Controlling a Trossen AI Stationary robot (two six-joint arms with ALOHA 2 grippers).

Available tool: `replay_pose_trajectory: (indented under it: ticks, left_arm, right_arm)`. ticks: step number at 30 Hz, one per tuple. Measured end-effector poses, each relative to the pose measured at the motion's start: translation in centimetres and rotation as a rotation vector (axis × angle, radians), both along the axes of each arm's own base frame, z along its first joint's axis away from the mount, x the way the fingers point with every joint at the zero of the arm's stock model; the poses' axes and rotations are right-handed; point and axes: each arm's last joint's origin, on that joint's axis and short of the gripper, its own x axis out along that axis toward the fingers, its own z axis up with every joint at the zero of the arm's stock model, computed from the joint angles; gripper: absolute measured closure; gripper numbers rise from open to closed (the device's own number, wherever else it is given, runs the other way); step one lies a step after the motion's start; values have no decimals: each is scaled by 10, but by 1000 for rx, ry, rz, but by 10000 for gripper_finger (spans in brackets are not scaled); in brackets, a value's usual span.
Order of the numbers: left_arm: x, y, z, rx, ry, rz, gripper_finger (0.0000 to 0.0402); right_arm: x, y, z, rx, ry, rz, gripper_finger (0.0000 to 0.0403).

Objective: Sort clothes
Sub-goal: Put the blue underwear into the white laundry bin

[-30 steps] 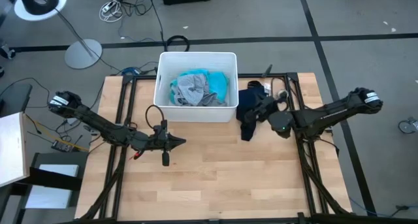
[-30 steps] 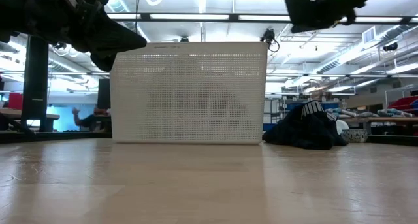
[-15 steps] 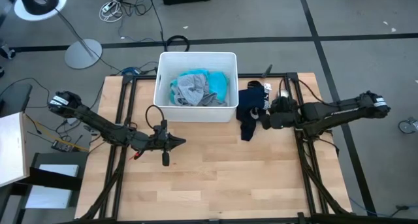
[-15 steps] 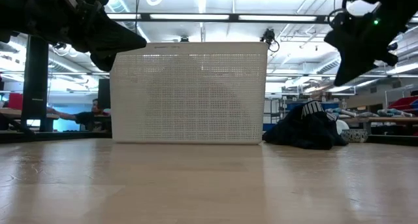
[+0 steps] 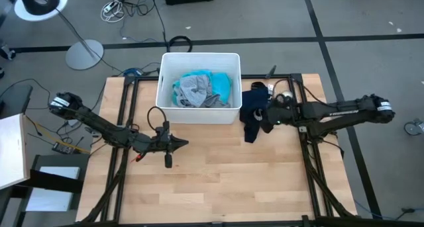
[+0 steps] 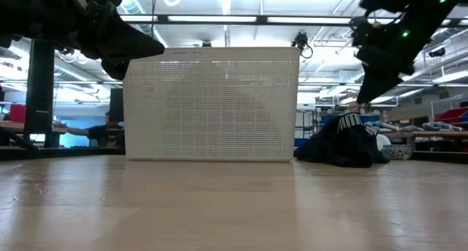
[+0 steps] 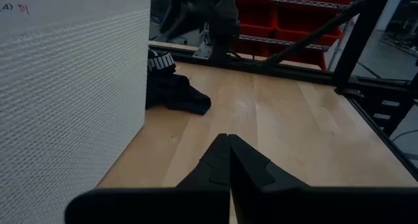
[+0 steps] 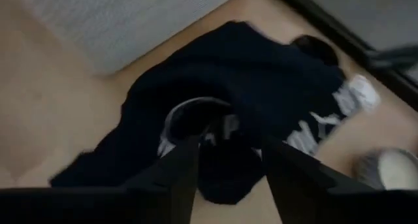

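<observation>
A dark navy garment with white print [image 5: 252,114] lies bunched on the table just right of the white bin [image 5: 199,53]; it also shows in the low view [image 6: 344,145] and the left wrist view [image 7: 173,90]. A teal shirt [image 5: 217,81] and a grey shirt [image 5: 193,92] lie inside the bin. My right gripper [image 5: 266,116] is open and hangs above the navy garment [image 8: 261,74], its fingers pointing down at it [image 8: 228,165]. In the low view it [image 6: 369,79] is clear of the cloth. My left gripper [image 5: 182,144] is shut and empty in front of the bin. No socks show.
The bin's perforated wall [image 6: 212,105] stands close to the navy garment's left side. Bare wooden table [image 5: 218,181] lies in front of the bin and the garment. Black frame rails [image 5: 311,167] run along the table's sides.
My right gripper has come down toward the navy garment, tipping to point down. The garment has not moved.
</observation>
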Motion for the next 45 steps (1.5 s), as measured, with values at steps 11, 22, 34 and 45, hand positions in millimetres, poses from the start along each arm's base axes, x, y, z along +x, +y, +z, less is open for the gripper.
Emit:
replay_pose_trajectory:
  ticks: [11,22,34,45]
  left_arm:
    - [0,0,0,-3,-1,0,400]
    - [0,0,-1,-6,12,-2,400]
    - [0,0,-2,-4,19,-1,400]
    - [0,0,-2,-4,19,0,400]
  right_arm:
    - [40,-41,-44,39,227,71,252]
    - [36,-31,-22,110,316,71,398]
    - [5,10,153,-216,-88,61,401]
    - [48,12,272,-587,-417,207,402]
